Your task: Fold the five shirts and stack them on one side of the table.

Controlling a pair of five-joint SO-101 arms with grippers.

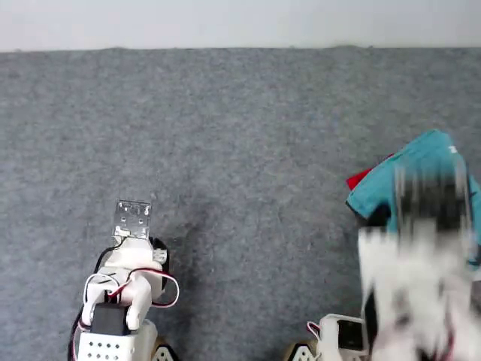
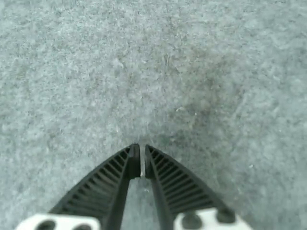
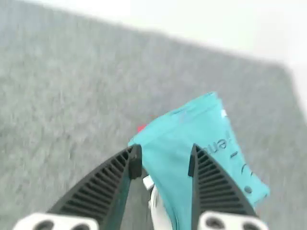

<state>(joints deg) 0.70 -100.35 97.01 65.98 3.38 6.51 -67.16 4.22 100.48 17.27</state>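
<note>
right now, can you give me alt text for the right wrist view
The right gripper hangs open over a folded teal shirt lying on the grey felt table, its black fingers either side of the cloth. A sliver of red shows at the shirt's edge.

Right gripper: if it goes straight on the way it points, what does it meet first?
Most likely the teal shirt: the right gripper is open and the shirt lies straight ahead in line with its jaws, over a red shirt. How close it is remains unclear.
</note>
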